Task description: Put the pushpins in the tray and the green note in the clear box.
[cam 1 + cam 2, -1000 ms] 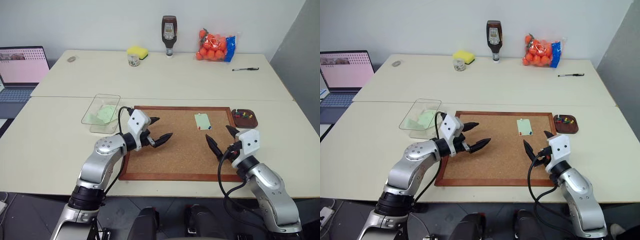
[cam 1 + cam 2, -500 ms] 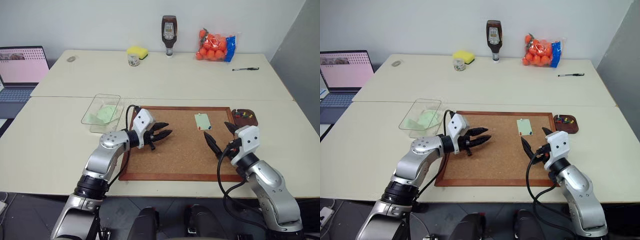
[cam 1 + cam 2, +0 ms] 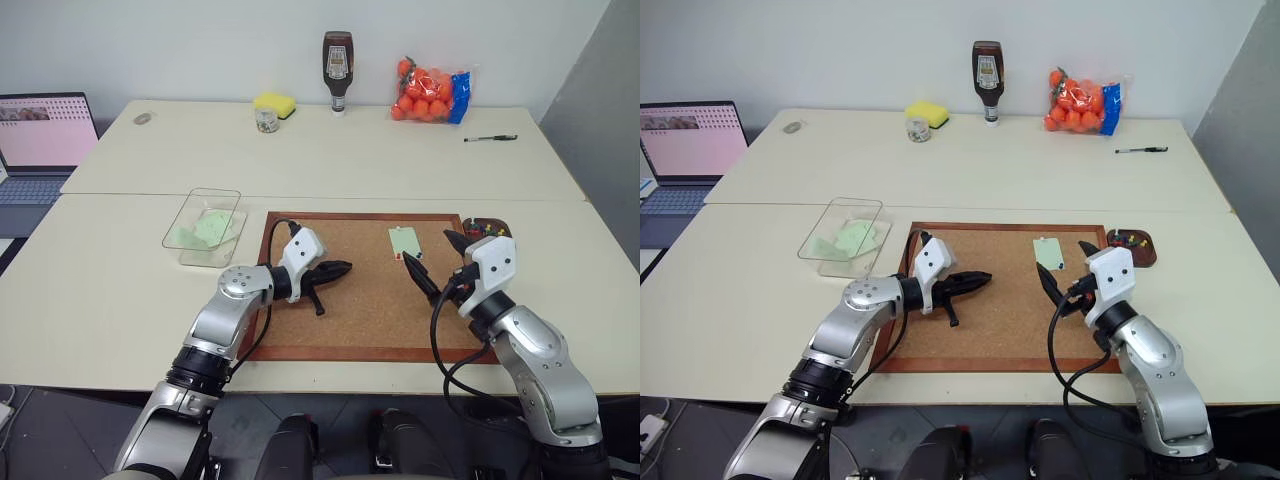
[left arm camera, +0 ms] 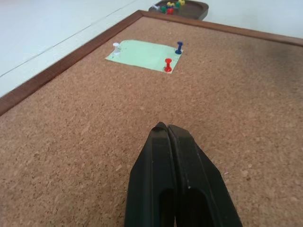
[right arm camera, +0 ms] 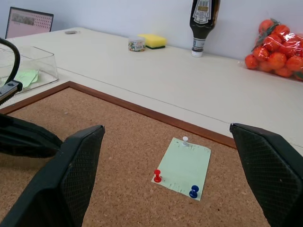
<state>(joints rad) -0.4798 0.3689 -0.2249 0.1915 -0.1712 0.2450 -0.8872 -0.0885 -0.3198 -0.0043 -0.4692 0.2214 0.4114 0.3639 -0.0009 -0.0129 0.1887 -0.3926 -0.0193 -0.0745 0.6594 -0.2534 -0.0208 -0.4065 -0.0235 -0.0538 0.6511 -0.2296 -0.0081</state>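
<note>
Overhead, head view: left pincer (image 3: 340,268) clenched, empty, over the corkboard (image 3: 350,320); right pincer (image 3: 432,262) spread wide beside the green note (image 3: 404,241). Left wrist view: note pinned by pushpins (image 4: 167,65); tray (image 4: 189,7) beyond. Right wrist view: clear box (image 5: 28,66) off the board.

Mint-green note (image 5: 183,166) w/ red, blue, white pushpins (image 5: 157,176); brown corkboard (image 3: 365,300); yellow sponge (image 3: 274,102)
</note>
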